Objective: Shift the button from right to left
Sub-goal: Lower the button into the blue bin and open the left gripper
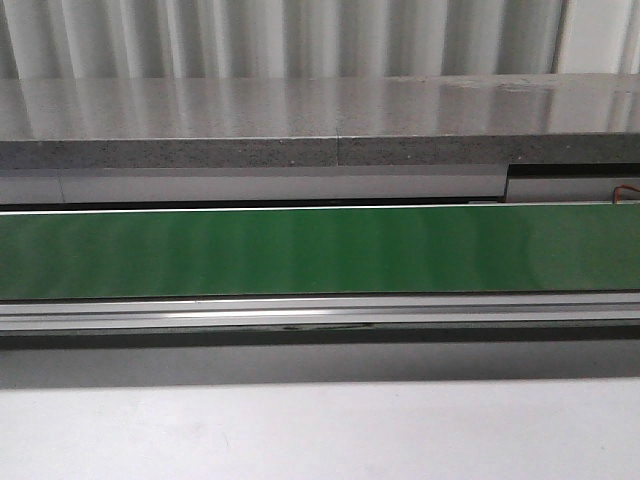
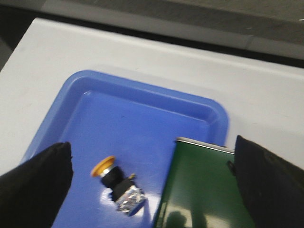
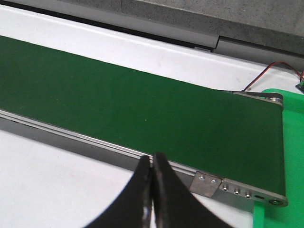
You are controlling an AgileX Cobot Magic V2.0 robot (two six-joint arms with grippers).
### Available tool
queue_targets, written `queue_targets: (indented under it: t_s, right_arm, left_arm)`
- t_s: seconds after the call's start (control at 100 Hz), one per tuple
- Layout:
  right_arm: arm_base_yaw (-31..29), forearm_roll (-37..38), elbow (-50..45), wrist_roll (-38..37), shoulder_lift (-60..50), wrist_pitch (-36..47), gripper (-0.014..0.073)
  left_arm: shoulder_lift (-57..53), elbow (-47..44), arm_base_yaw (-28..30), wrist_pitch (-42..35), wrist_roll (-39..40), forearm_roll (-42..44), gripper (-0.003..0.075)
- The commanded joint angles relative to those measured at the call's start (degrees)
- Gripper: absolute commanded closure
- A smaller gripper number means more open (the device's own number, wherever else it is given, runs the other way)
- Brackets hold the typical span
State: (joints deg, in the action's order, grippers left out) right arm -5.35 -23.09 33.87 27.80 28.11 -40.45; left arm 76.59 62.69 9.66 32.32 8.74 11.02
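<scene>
The button (image 2: pixel 116 183), with a yellow-orange cap, black collar and clear-and-blue block, lies on its side in a blue tray (image 2: pixel 142 102) in the left wrist view. My left gripper (image 2: pixel 152 180) is open above the tray, its black fingers (image 2: pixel 35 183) wide apart on either side of the button, not touching it. My right gripper (image 3: pixel 152 164) is shut and empty, its fingertips pressed together over the near rail of the green conveyor belt (image 3: pixel 142 104). The front view shows the belt (image 1: pixel 320 250) with no button and no gripper.
The end of the green belt (image 2: pixel 204 190) overhangs the blue tray beside the button. A green tray (image 3: pixel 289 152) sits past the belt's other end, with red and black wires (image 3: pixel 273 71) nearby. A grey stone ledge (image 1: pixel 320 120) runs behind the belt. White tabletop (image 1: pixel 320 430) lies in front.
</scene>
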Motion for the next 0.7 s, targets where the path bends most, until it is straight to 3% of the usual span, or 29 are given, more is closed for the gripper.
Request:
queue_targets:
  t_s: [0.0,0.19,0.31,0.43,0.62,0.69]
  right_arm:
    - [0.1,-1.4,1.5,0.3,0.1,3.4,0.0661]
    - [0.1,-1.4,1.5,0.3,0.1,3.4,0.0661]
    - [0.1,-1.4,1.5,0.3,0.1,3.4,0.0661]
    - [0.1,-1.4,1.5,0.3,0.1,3.4,0.0661]
    - [0.1,-1.4,1.5,0.3,0.1,3.4,0.0661]
    - [0.1,-1.4,1.5,0.3,0.1,3.4,0.0661]
  left_arm:
    - [-7.5,-3.6,-4.4,-6.8,0.6,-1.0,0.0060]
    - [-19.9,-13.3,-11.8,-9.8,1.1,-3.6,0.0062]
    - [-27.6,-18.2,-14.8,-10.1,1.1,-5.5,0.0127]
    - [-34.6,-22.8,-16.7,-10.1,1.1,-5.7,0.0304]
    - [-44.1,-28.7,-17.2,-10.1,1.1,-5.7,0.0741]
    - [-46.3,-30.1,-17.2,-10.0,1.1,-5.9,0.0740]
